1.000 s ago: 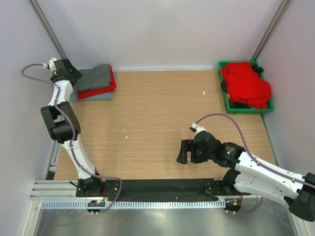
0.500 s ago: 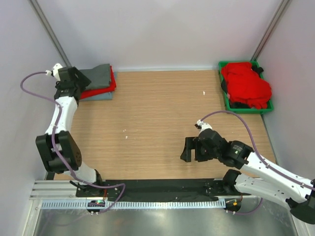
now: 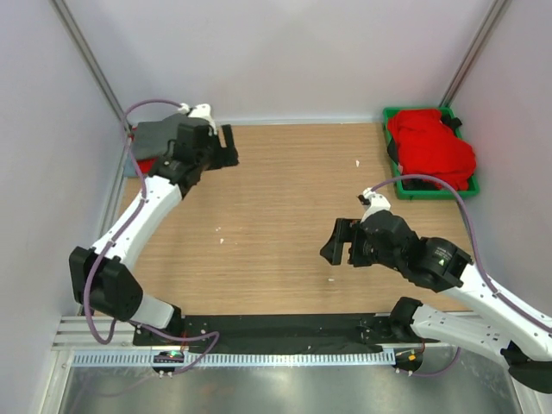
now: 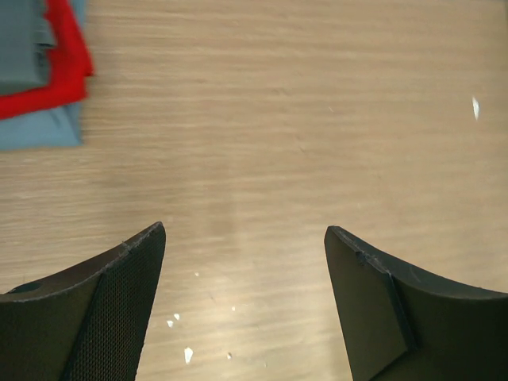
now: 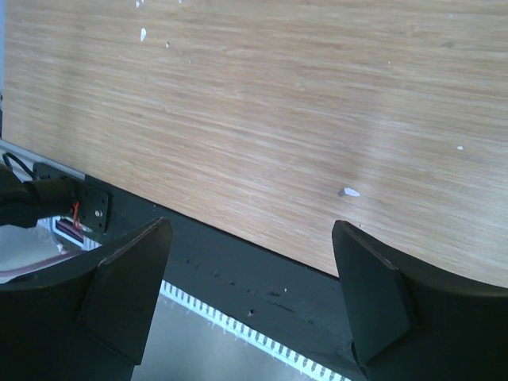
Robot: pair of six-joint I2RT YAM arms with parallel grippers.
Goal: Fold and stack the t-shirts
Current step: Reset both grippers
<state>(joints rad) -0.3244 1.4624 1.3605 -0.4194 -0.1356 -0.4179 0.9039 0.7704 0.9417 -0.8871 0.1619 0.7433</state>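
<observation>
T-shirts (image 3: 429, 145) in bright red are heaped loose in the green bin (image 3: 435, 196) at the far right corner of the table (image 3: 276, 190), and some dark cloth (image 3: 420, 183) shows under them at the bin's near side; what it is cannot be told. More shirts lie folded in a stack (image 3: 153, 138) at the far left corner, partly hidden by the left arm in the top view. The left wrist view shows its layers: a grey shirt (image 4: 20, 40) on top, a red shirt (image 4: 65, 73) under it and a blue-grey shirt (image 4: 40, 128) at the bottom, each edge sticking out a little past the one above. The left gripper (image 3: 231, 151) hangs over bare wood just beside the stack, on the side toward the middle of the table, and does not touch it. Its jaws are spread wide and hold nothing, with only tabletop between the fingers (image 4: 119, 302). The right gripper (image 3: 332, 243) hovers over the near right part of the table, well apart from the bin, jaws likewise spread and empty. Between its fingers (image 5: 127, 294) the wrist view shows the table's near edge and the black strip (image 5: 238, 286) that runs along it. A few white specks (image 3: 358, 162) lie scattered on the wood.
</observation>
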